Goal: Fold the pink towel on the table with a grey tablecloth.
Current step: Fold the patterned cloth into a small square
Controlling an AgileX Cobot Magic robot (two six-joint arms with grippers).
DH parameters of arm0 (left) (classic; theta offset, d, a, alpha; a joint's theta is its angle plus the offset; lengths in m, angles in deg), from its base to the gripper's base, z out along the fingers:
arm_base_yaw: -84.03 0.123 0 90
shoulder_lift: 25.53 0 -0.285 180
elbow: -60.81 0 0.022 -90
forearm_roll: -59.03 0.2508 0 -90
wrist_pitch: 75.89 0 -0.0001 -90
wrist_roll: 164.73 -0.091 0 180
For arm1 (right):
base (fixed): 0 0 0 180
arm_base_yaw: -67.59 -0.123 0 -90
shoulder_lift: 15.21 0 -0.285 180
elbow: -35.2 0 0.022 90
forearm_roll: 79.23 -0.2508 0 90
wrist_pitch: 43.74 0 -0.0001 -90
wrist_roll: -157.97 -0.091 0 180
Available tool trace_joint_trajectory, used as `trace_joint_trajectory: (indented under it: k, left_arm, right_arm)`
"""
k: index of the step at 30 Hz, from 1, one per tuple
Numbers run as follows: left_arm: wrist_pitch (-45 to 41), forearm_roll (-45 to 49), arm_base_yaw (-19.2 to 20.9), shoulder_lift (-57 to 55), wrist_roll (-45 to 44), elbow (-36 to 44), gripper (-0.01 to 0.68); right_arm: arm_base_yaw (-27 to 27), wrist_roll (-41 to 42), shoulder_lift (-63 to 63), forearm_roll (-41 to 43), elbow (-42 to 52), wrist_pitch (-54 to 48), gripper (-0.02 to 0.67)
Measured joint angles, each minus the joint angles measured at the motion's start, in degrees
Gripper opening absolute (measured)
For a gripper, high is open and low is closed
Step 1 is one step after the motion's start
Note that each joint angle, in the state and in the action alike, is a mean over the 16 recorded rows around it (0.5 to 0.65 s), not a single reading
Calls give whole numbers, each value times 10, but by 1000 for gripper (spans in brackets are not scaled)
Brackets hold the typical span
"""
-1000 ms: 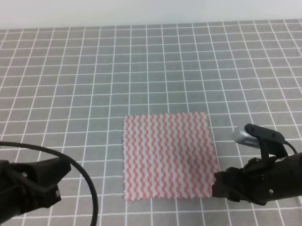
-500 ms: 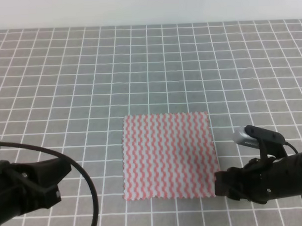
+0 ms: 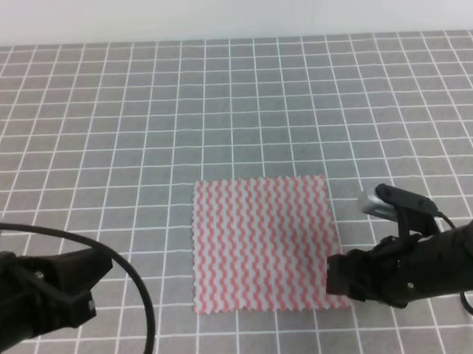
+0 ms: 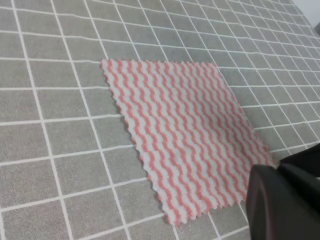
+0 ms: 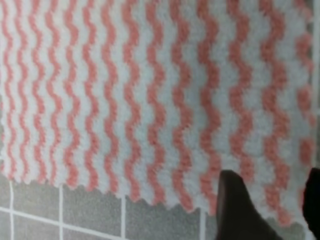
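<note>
towel (image 3: pixel 262 244) on table (image 3: pixel 141 118) — front-centre

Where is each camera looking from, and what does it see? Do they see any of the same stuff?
Exterior high: sits above and in front, looking down at the pink towel on the grey tablecloth; the left arm and right gripper show.
Left wrist: rides low on the left arm, looking across the towel; a dark part of the robot shows at bottom right.
Right wrist: close above the towel's near edge; dark fingertips show.
All three see the towel and the grid cloth.
</note>
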Motion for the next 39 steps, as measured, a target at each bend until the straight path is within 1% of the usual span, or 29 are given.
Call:
trace_joint_trajectory:
  k: [16,27,31,39]
  left_arm:
    - [-12,1,0,-1,-1,0,-2]
    - [-13,0,0,0,-1,0,-1]
    - [-13,0,0,0,-1,0,-2]
    - [-17,-1,0,0,-1,0,-2]
  right_arm:
    - [0,-2,-11,42,-12,-24,275]
    - [0,-3,-22,38,-12,-24,261]
    - [0,-3,-30,34,-13,-21,239]
    - [1,-5,-40,28,-14,-18,170]
